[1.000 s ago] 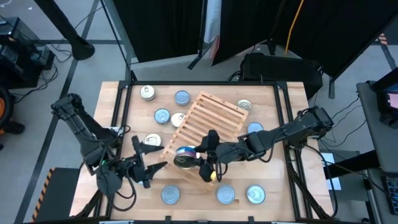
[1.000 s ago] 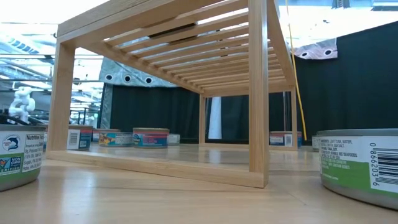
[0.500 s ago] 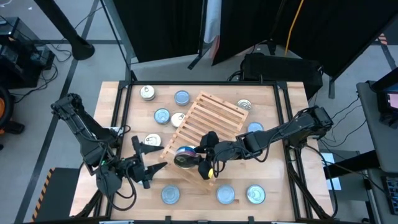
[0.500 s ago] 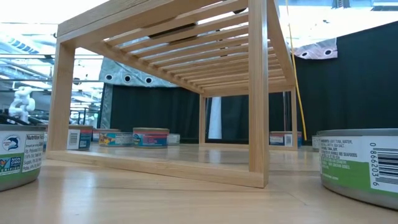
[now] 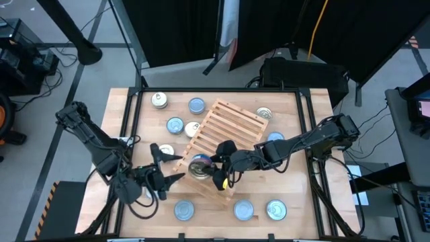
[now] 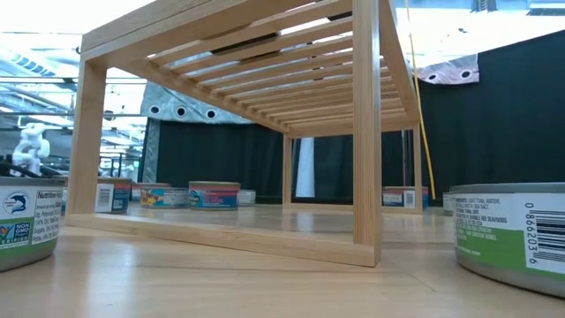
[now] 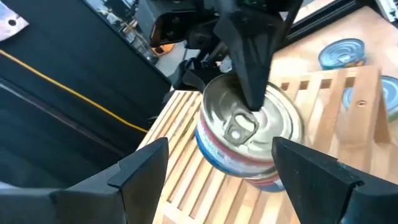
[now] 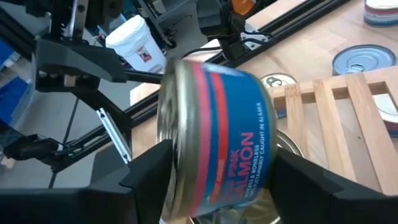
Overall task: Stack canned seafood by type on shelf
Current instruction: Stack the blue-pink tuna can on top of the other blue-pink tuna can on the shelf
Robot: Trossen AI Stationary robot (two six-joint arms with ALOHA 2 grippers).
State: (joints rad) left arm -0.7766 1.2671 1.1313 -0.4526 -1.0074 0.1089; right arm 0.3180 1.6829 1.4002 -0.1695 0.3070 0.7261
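Where right gripper [image 8: 214,174] clasps: salmon tin [image 8: 214,140].

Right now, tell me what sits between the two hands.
High view: a salmon tin held above the shelf edge sits between the open left hand and the right hand.

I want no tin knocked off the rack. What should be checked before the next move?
1. Blue-sided round tin with silver pull-tab top held above the light-wood slatted shelf: ok, near a corner.
2. Tin flat, tab up: not yet.
3. Right gripper at the tin, released or gripping: still gripping.
4. Left gripper open and empty: ok.
5. Left gripper apart from the tin: ok, just beside the shelf.
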